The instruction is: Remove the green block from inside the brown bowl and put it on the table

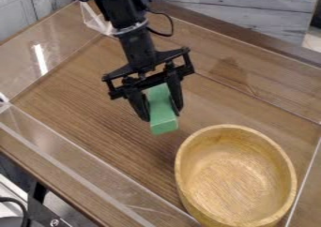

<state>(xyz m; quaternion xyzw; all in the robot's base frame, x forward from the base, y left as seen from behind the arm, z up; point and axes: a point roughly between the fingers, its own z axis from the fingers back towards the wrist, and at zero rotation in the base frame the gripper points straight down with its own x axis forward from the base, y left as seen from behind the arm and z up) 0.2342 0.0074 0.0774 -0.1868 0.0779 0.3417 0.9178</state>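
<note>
The green block (162, 113) stands tilted between the black fingers of my gripper (157, 107), its lower end at or just above the table (75, 109); I cannot tell whether it touches. The gripper is shut on the block's upper part and points steeply down. The brown bowl (236, 179) sits at the lower right, a short way right of and below the block, and holds nothing. The black arm rises from the gripper toward the top of the picture.
Low clear plastic walls (88, 189) run along the table's near and left edges. A white-grey surface (269, 15) lies beyond the far edge. Bare wood lies left of the gripper and behind it.
</note>
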